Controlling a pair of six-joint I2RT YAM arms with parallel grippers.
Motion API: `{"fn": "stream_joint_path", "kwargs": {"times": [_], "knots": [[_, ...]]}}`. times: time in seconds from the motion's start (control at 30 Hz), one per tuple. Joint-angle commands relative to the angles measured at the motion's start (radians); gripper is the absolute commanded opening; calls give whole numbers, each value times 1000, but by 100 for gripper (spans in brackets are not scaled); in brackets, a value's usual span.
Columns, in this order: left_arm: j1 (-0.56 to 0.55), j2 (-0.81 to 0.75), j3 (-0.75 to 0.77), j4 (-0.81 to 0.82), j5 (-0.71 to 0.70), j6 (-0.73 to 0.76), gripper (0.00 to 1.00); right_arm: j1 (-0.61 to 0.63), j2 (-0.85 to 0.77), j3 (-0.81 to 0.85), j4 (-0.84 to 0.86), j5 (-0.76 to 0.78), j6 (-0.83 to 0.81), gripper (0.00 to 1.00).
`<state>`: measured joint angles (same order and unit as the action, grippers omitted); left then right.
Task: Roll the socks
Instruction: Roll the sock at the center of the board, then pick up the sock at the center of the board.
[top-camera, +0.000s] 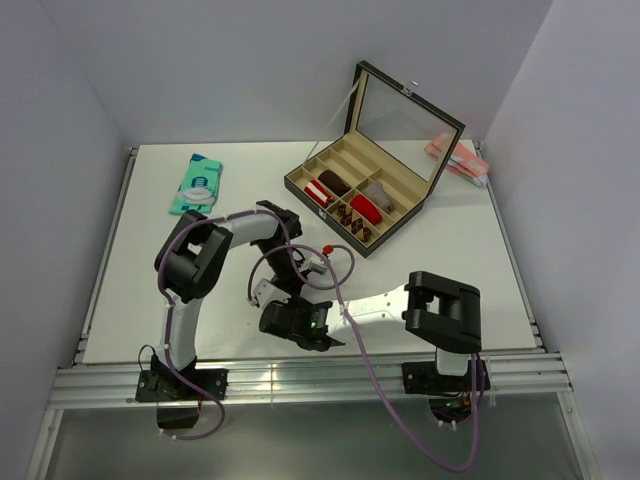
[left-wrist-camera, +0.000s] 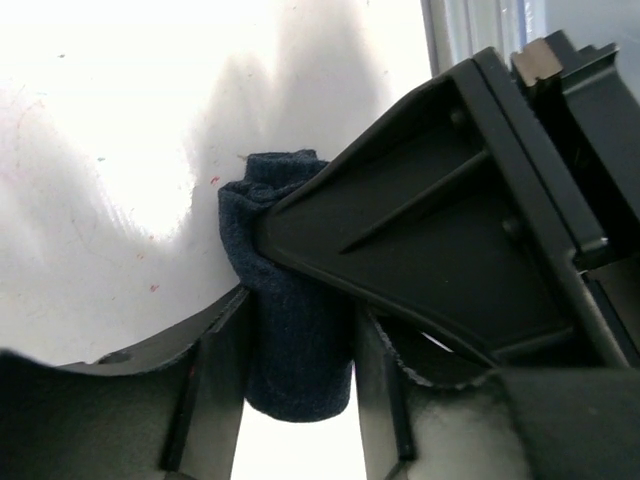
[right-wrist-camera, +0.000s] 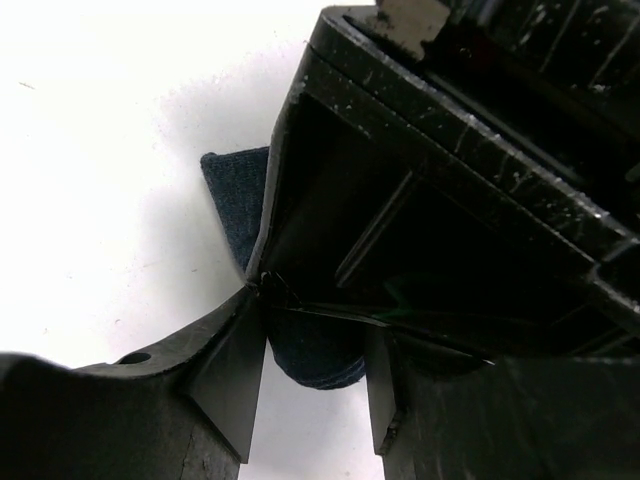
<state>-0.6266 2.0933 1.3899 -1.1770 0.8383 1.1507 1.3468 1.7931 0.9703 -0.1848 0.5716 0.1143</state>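
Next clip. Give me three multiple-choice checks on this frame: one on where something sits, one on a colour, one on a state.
1. Where does the teal packet lie?
A. at the back left of the table
B. at the front right corner
C. beside the right arm's base

2. What colour is the sock between the fingers of the left gripper?
A. red
B. white
C. navy blue

3. How is the lid of the compartment box?
A. shut
B. raised open
C. taken off and lying flat

Answers:
1 A, the top view shows it near the left rear edge.
2 C, the left wrist view shows dark blue fabric.
3 B, the lid stands up behind the compartments.
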Motion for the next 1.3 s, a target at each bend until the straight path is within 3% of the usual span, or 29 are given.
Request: {"fn": "stream_joint_path", "kwargs": {"times": [0.0,0.23,0.63,0.8,1.07,1.13,1.27], "knots": [[-9,40,-12,-50,-153,21,52,-55,60,8,-53,-24,-16,11],[22,28,37,-50,-148,-29,58,-66,37,-2,-58,-68,-18,0],[106,-61,87,-59,-136,-60,61,-71,14,-22,-28,-105,38,0],[192,-105,95,-35,-137,-106,60,-71,-3,-45,-15,-110,53,0],[343,-174,120,169,-202,-400,56,-84,-41,-64,-21,-125,97,0],[369,-237,83,250,-234,-545,56,-103,-72,-77,-19,-131,125,0],[410,-361,26,359,-271,-654,58,-161,-133,-87,-16,-193,165,0]]}}
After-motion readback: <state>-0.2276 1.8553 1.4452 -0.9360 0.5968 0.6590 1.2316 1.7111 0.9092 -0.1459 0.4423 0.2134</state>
